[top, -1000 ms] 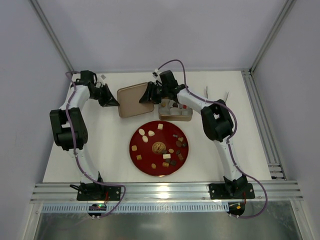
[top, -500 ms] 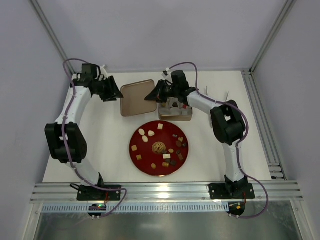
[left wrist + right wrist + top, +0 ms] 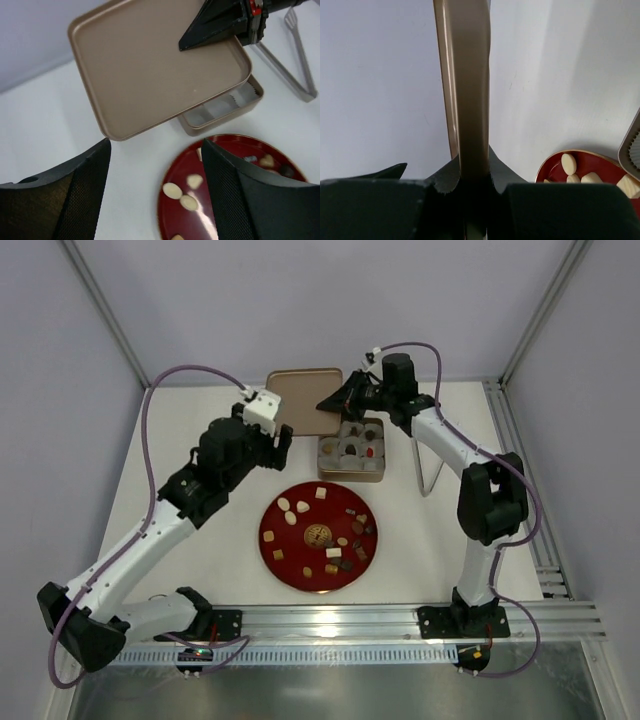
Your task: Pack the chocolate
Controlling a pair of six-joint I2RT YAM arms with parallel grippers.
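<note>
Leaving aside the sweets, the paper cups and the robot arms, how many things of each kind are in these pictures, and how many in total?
red plate: 1
tin base: 1
tin lid: 1
metal tongs: 1
Total: 4

Bright, even light with soft shadows; faint glare streaks the red plate [image 3: 172, 217]; close foregrounds blur.
</note>
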